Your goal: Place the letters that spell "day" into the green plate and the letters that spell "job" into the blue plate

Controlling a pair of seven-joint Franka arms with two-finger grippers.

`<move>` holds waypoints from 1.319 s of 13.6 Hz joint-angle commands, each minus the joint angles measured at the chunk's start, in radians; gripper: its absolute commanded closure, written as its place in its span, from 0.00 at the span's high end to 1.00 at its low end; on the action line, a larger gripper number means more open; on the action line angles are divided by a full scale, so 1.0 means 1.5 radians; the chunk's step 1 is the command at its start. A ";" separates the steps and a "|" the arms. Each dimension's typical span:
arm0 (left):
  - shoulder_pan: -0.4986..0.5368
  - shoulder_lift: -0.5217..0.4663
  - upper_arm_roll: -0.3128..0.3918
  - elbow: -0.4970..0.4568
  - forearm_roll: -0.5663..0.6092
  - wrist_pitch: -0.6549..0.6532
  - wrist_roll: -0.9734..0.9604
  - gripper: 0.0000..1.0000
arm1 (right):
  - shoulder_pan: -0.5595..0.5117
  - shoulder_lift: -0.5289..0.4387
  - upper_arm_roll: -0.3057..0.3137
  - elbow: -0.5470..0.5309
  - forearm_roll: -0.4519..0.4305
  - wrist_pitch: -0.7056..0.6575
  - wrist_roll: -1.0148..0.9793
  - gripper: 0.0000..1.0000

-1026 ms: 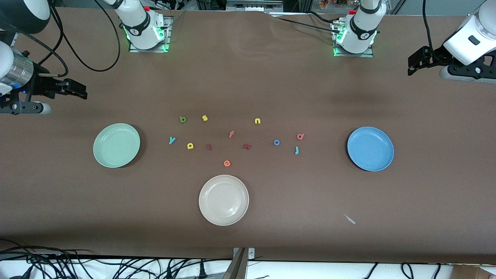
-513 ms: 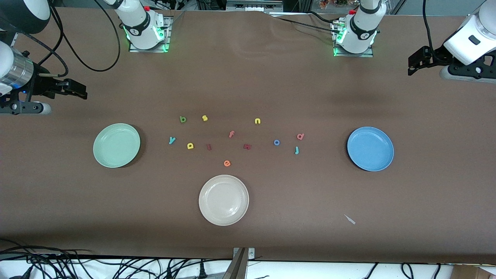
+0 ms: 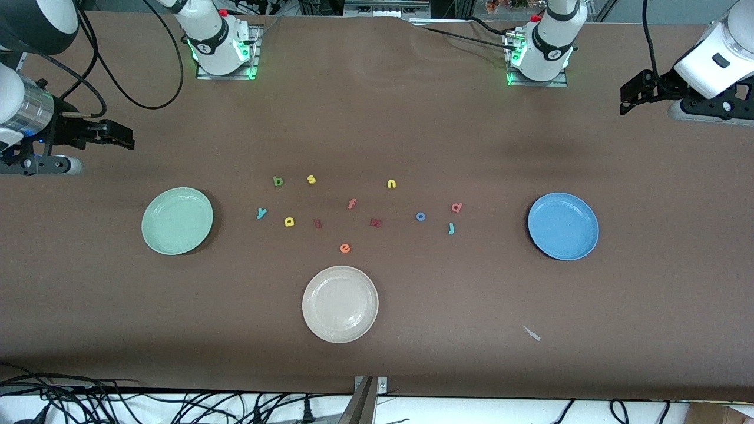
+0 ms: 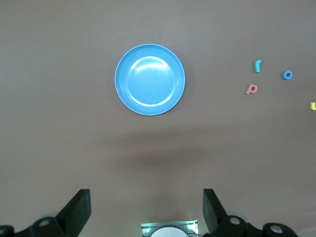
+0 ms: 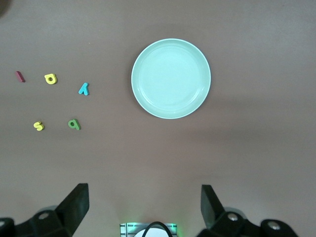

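Observation:
The green plate point(image 3: 177, 221) lies empty toward the right arm's end of the table and shows in the right wrist view point(image 5: 171, 78). Beside it lie the teal "y" point(image 3: 261, 213), yellow "a" point(image 3: 289, 221) and dark green letter point(image 3: 278, 181). The blue plate point(image 3: 563, 226) lies empty toward the left arm's end. The blue "o" point(image 3: 420, 217), pinkish-red letter point(image 3: 456, 207) and teal "j" point(image 3: 451, 228) are next to it. My right gripper point(image 3: 125, 140) hangs open high over the table's edge past the green plate. My left gripper point(image 3: 625, 105) hangs open high past the blue plate.
A cream-white plate point(image 3: 340, 304) sits nearer the front camera, between the two coloured plates. Among the letters lie a yellow "s" point(image 3: 311, 179), yellow "n" point(image 3: 392, 184), orange "f" point(image 3: 351, 204), orange "e" point(image 3: 345, 248) and two dark red pieces point(image 3: 376, 222). A small white scrap point(image 3: 532, 334) lies near the front edge.
The right arm's hand has shifted very slightly. The letters, plates and left arm have not moved.

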 commanded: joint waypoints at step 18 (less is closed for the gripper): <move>0.000 0.013 -0.003 0.021 -0.013 -0.017 -0.034 1.00 | 0.002 0.012 0.003 0.012 -0.002 0.028 -0.004 1.00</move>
